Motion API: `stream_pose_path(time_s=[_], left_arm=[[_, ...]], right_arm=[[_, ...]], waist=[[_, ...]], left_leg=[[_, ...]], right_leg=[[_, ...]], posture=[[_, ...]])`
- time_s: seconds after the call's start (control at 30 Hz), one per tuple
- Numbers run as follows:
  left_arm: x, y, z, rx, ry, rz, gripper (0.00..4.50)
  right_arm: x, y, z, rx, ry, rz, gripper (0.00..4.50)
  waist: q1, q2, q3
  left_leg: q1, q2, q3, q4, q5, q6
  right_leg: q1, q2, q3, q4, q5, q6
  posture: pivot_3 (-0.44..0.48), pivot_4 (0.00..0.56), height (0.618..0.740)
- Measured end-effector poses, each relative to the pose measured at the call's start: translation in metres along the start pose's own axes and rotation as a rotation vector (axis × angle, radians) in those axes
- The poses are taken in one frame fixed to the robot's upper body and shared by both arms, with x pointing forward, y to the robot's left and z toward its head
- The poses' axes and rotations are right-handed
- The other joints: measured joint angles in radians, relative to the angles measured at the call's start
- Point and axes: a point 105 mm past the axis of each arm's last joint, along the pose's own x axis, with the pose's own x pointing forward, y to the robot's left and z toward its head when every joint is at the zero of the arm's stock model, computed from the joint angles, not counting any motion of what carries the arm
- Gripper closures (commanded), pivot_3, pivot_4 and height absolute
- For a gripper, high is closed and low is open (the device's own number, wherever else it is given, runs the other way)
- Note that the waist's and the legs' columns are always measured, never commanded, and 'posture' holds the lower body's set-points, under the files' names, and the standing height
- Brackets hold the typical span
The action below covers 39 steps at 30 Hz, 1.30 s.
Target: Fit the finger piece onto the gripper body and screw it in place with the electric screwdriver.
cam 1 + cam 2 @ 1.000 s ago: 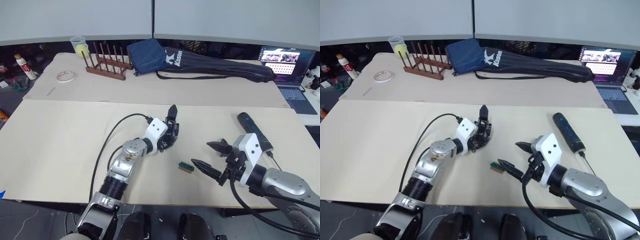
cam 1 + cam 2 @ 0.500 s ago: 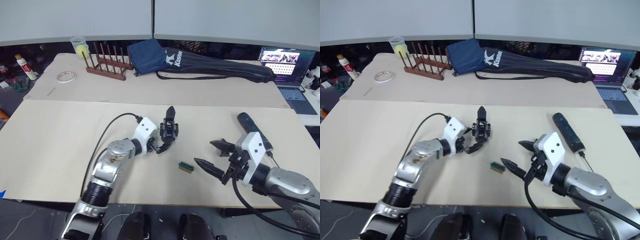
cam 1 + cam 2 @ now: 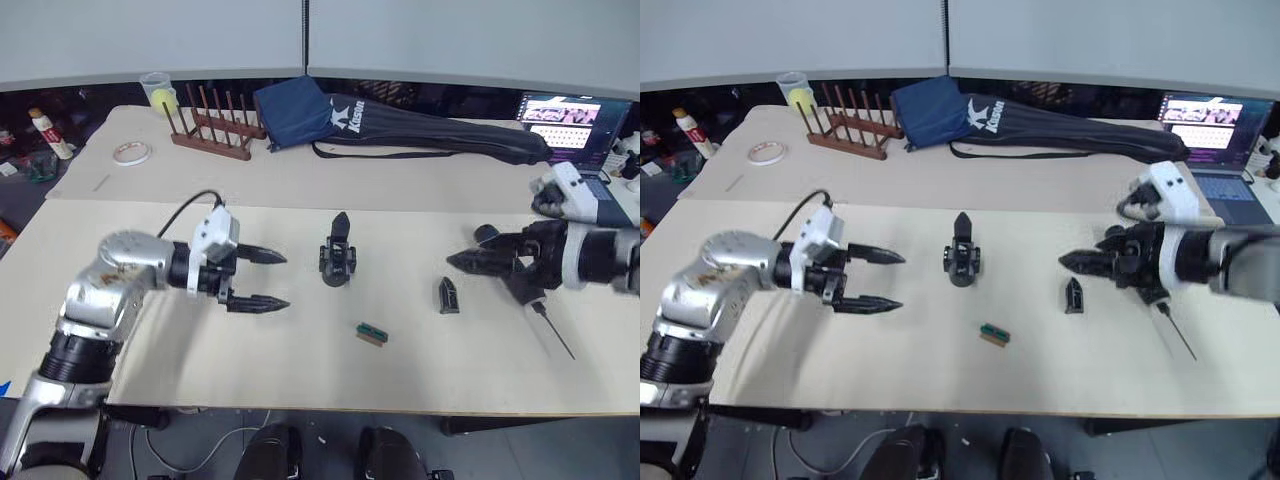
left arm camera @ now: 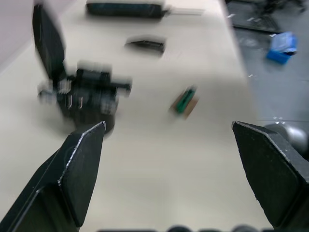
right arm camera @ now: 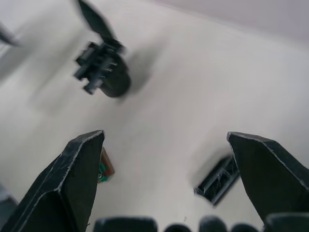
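Both claws released: right gripper should descend squarely over the finger piece, gripper body standing free beside left gripper

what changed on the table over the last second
The left gripper let go of the gripper body, left it standing on the table, and drew back to the robot's left, open. The right gripper swung away to the right, open, uncovering the finger piece. The green block and electric screwdriver stayed put.
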Motion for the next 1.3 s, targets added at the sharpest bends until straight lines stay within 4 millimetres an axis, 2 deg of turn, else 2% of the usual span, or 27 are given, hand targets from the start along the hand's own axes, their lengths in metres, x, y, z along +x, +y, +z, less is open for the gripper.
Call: stream_pose_path(time_s=[0.13,0.27,0.4,0.6,0.7,0.77,0.8,0.9,0.97,1.03,1.13,1.3], left_arm=[[0.004,-0.007,0.007,0.036,-0.007,-0.040,0.07],[0.009,-0.018,0.016,0.073,-0.022,-0.080,0.07],[0.013,-0.024,0.021,0.098,-0.031,-0.094,0.07],[0.016,-0.018,0.023,0.089,-0.044,-0.034,0.00],[0.017,-0.015,0.025,0.093,-0.045,-0.015,0.00],[0.016,-0.011,0.025,0.079,-0.044,0.008,0.00],[0.015,-0.007,0.024,0.063,-0.043,0.026,0.00],[0.015,0.002,0.027,0.008,-0.082,0.076,0.00],[0.014,0.007,0.033,-0.041,-0.137,0.115,0.00],[0.017,0.014,0.043,-0.102,-0.201,0.159,0.00],[0.025,0.025,0.054,-0.208,-0.296,0.227,0.00],[0.051,0.049,0.066,-0.372,-0.410,0.352,0.00]], right_arm=[[0.025,-0.020,-0.011,0.107,0.169,-0.066,0.00],[0.045,-0.029,-0.013,0.186,0.257,-0.097,0.00],[0.061,-0.033,-0.024,0.232,0.337,-0.121,0.00],[0.079,-0.027,-0.032,0.226,0.391,-0.109,1.79],[0.086,-0.023,-0.035,0.215,0.404,-0.097,2.97],[0.085,-0.024,-0.038,0.197,0.402,-0.097,3.39],[0.083,-0.025,-0.039,0.181,0.397,-0.097,3.39],[0.069,-0.034,-0.034,0.046,0.303,-0.105,3.39],[0.057,-0.036,-0.021,-0.066,0.214,-0.094,3.39],[0.051,-0.030,-0.005,-0.218,0.108,-0.059,3.39],[0.048,-0.011,0.016,-0.451,-0.079,-0.003,3.39],[0.038,0.042,0.050,-0.714,-0.393,0.054,3.39]], waist=[[-0.005,0.000,0.000],[-0.014,0.000,0.000],[-0.013,0.000,0.000],[-0.017,0.000,0.000],[-0.016,0.000,0.000],[-0.013,0.000,0.000],[-0.013,0.000,0.000],[-0.003,0.001,0.001],[-0.005,0.001,0.001],[-0.007,0.001,0.001],[-0.010,0.000,0.001],[-0.002,0.000,0.002]], left_leg=[[-0.001,0.000,0.003,0.000,0.000,0.000],[-0.001,0.000,0.003,0.000,0.001,-0.001],[-0.001,0.000,0.002,0.000,0.002,-0.001],[-0.001,0.000,0.002,0.000,0.002,-0.001],[-0.001,0.000,0.002,0.000,0.002,-0.001],[-0.001,0.000,0.002,0.000,0.002,-0.001],[-0.001,0.000,0.002,0.000,0.002,-0.001],[-0.001,-0.001,0.001,0.000,0.002,-0.001],[-0.001,-0.001,0.001,0.000,0.002,-0.001],[-0.001,0.000,0.001,0.000,0.003,-0.002],[0.000,0.000,0.001,0.000,0.003,-0.003],[0.000,-0.001,0.000,0.000,0.006,-0.004]], right_leg=[[-0.001,0.000,0.001,0.000,0.000,0.001],[-0.001,0.000,0.000,0.001,0.000,0.002],[-0.001,0.000,0.000,0.002,0.000,0.002],[-0.001,0.001,0.000,0.002,0.000,0.002],[-0.001,0.001,0.000,0.002,0.000,0.002],[-0.001,0.001,0.000,0.002,0.000,0.002],[-0.001,0.001,0.000,0.002,0.000,0.002],[-0.001,0.000,0.001,0.002,0.000,0.004],[-0.001,0.001,0.001,0.002,0.000,0.004],[-0.001,0.001,0.000,0.002,0.000,0.004],[-0.001,0.001,0.001,0.004,0.000,0.004],[0.000,0.001,0.000,0.004,0.000,0.004]], posture=[[0.000,0.150,0.730],[0.000,0.150,0.730],[0.000,0.150,0.730],[0.000,0.150,0.730],[0.000,0.150,0.730],[0.000,0.150,0.730],[0.000,0.150,0.730],[0.000,0.150,0.730],[0.000,0.150,0.730],[0.000,0.150,0.730],[0.000,0.150,0.730],[0.000,0.150,0.730]])
